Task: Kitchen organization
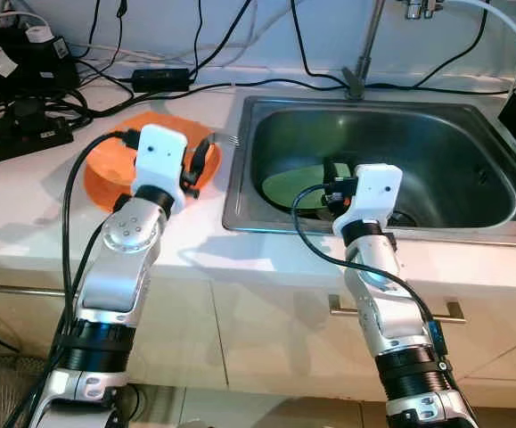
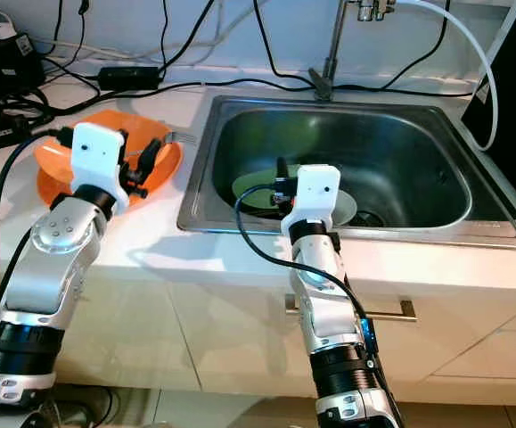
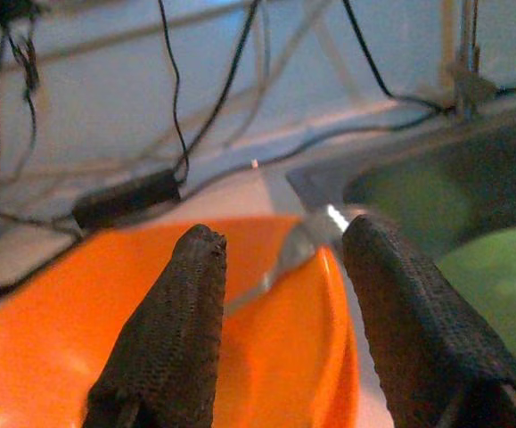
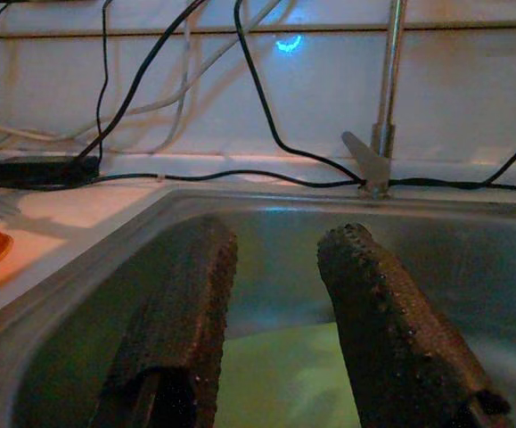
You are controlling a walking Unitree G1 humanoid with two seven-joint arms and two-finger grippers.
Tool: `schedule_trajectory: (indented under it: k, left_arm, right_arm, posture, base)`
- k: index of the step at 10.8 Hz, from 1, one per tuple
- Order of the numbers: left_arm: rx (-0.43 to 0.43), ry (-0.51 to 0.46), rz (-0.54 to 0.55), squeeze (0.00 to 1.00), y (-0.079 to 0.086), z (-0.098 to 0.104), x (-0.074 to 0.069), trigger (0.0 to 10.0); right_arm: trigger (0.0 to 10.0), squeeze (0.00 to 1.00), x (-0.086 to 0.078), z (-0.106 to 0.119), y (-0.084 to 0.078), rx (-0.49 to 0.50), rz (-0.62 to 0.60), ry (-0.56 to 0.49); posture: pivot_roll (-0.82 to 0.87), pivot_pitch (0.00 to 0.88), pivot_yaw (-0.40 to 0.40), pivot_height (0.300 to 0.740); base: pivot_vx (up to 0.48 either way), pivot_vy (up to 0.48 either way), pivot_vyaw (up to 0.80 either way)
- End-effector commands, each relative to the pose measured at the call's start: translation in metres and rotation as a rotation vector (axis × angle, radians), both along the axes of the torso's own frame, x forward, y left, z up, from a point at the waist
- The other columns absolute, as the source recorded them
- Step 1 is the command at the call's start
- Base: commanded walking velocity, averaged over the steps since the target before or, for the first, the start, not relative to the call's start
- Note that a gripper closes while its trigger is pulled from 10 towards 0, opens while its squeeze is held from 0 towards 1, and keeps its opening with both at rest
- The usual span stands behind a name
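A stainless steel sink [image 2: 418,209] sits in the white counter [image 2: 151,241], with a chrome tap [image 2: 329,53] at its 12 o'clock. A round green plate [image 2: 258,189] lies in the basin. The right claw [image 2: 282,178] reaches over the near rim above it. At the sink's 9 o'clock, the left claw [image 2: 146,160] hovers, fingers apart, over a round orange plastic bowl [image 2: 57,174] holding a metal fork [image 2: 170,136].

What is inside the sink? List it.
In the sink, a green plate lies on the bottom, partly hidden behind the right end effector, open above it. A pale dish edge shows beside it; the rest is covered.
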State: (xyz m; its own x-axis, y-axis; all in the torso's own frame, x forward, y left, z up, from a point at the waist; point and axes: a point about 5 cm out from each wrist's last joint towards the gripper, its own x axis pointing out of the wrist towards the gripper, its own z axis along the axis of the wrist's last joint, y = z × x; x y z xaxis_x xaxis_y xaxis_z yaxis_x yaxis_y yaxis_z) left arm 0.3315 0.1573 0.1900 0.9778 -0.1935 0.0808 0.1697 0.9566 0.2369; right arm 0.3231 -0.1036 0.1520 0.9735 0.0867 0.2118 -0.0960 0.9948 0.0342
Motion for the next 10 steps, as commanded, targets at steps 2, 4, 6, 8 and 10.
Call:
schedule_trajectory:
  k: [2,4,6,8,10]
  left_arm:
    - [-0.006,0.053,0.020,0.00,0.008,-0.005,-0.006,10.0]
    - [0.011,0.071,0.048,0.00,0.018,-0.009,-0.012,10.0]
    - [0.019,0.074,0.084,0.00,0.026,-0.008,-0.017,10.0]
    - [0.041,0.073,0.116,0.00,0.035,-0.006,-0.021,10.0]
    - [0.054,0.056,0.140,0.00,0.040,-0.002,-0.021,10.0]
  right_arm:
    - [10.0,0.00,-0.002,0.002,-0.001,0.002,-0.007,-0.002]
    - [10.0,0.00,-0.002,0.001,0.003,0.001,-0.001,0.004]
    - [10.0,0.00,-0.003,0.001,0.005,0.005,0.007,0.004]
    - [10.0,0.00,-0.001,0.003,0.006,0.007,0.009,-0.001]
    - [10.0,0.00,0.000,0.005,0.006,0.009,0.006,-0.005]
  posture:
    - [-0.05,0.009,0.006,0.740]
    - [-0.04,0.000,0.003,0.740]
    - [-0.03,0.000,0.001,0.740]
    - [-0.03,0.000,0.002,0.740]
    - [-0.02,0.000,0.000,0.740]
  base:
    - [0.000,0.000,0.00]
    - [0.000,0.000,0.00]
    - [0.000,0.000,0.00]
    - [0.000,0.000,0.00]
    - [0.000,0.000,0.00]
